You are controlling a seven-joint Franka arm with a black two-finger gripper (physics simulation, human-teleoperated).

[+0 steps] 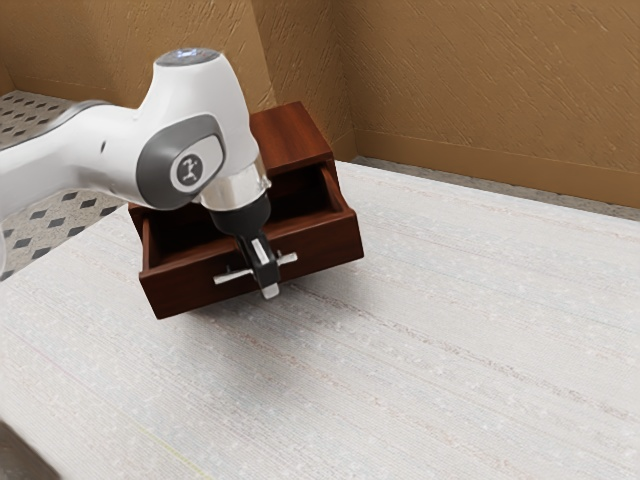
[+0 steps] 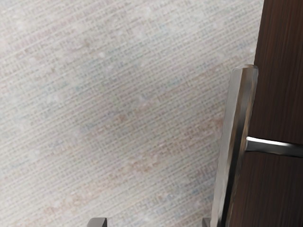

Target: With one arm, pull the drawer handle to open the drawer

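Beside slim metal handle (image 1: pixel 285 259) of dark-wood drawer (image 1: pixel 310 245), black gripper (image 1: pixel 267 282) (fingers (image 2: pixel 97 222) apart)

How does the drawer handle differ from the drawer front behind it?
The handle is a slim, shiny silver bar; the drawer front is a broad panel of dark reddish-brown wood. The handle reflects light, while the drawer front looks matte and grained. The handle stands off the drawer front on a thin metal post rather than lying flush. Both run lengthwise in the same direction.

Arm (image 1: pixel 90 160) angled downward, gripper (image 1: pixel 267 280) pointing down, fingers (image 2: pixel 97 221) apart.
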